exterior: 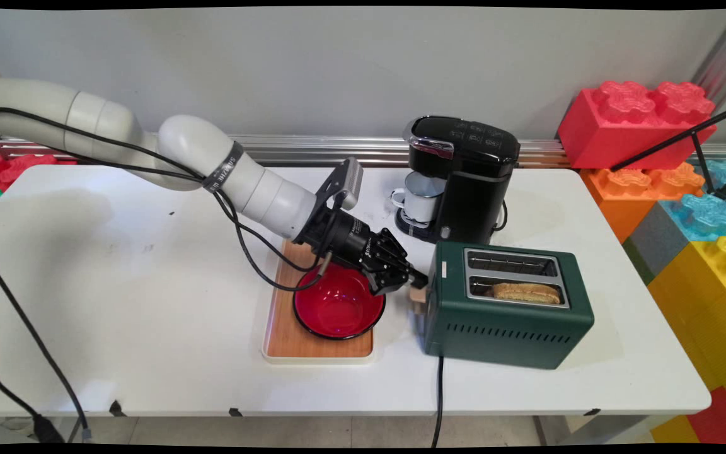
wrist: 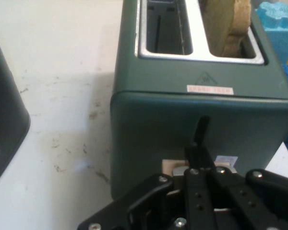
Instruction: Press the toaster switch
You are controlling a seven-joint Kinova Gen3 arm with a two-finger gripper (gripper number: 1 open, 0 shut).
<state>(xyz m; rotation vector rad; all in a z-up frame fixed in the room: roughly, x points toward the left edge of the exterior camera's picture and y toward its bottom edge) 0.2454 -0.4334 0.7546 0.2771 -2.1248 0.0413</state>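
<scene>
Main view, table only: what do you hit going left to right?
Wooden tray → red bowl → gripper → green toaster with a slice of toast in its near slot. The black coffee maker sits behind, overlapping in order, so left out.

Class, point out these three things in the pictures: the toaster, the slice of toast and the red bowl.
toaster [exterior: 505, 328]: main view, on its green front wall.
slice of toast [exterior: 525, 291]: main view, on its top crust in the nearer slot.
red bowl [exterior: 336, 306]: main view, on its inside.
</scene>
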